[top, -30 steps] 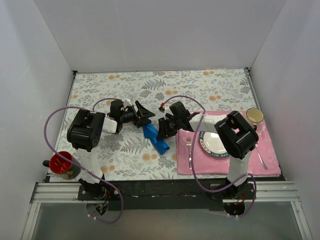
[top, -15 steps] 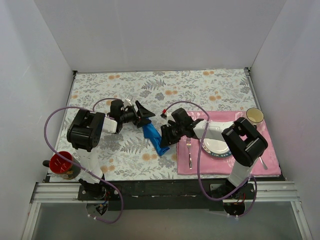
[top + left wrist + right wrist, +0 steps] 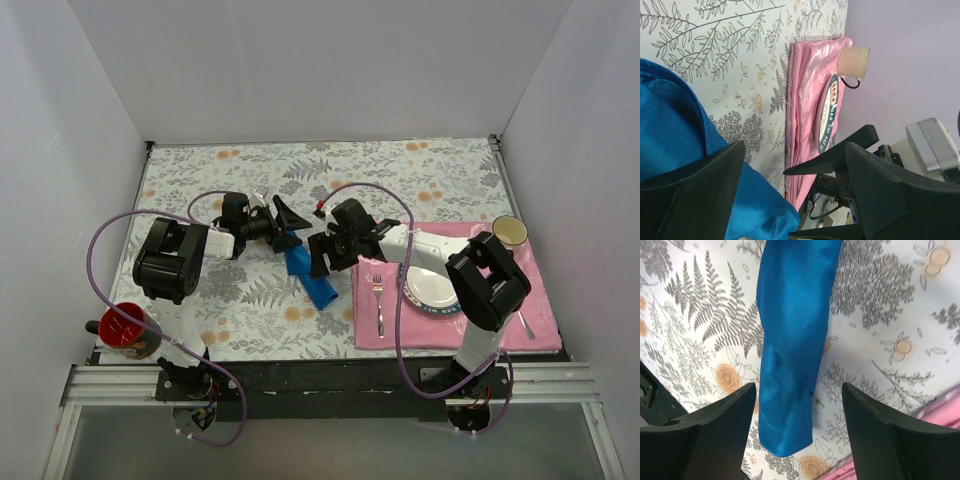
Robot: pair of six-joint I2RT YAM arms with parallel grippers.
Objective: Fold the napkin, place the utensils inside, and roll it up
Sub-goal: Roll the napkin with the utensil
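The blue napkin (image 3: pixel 310 279) lies rolled into a tight tube on the floral tablecloth, left of the pink mat. It also shows in the right wrist view (image 3: pixel 792 335) and in the left wrist view (image 3: pixel 675 160). My left gripper (image 3: pixel 293 229) is open at the roll's far end, with the cloth partly between the jaws (image 3: pixel 795 200). My right gripper (image 3: pixel 319 257) is open, its jaws spread wide, just above the roll's near half (image 3: pixel 800 435); neither gripper holds anything.
The pink placemat (image 3: pixel 455 330) at the right holds a fork (image 3: pixel 378 298), a plate (image 3: pixel 430 286), a cream cup (image 3: pixel 510 232) and a spoon (image 3: pixel 523 316). A red cup (image 3: pixel 127 330) stands at the near left table edge. The two grippers are close together.
My right gripper has risen a little, staying over the roll's near half. The left gripper has barely moved. The roll stays in place.
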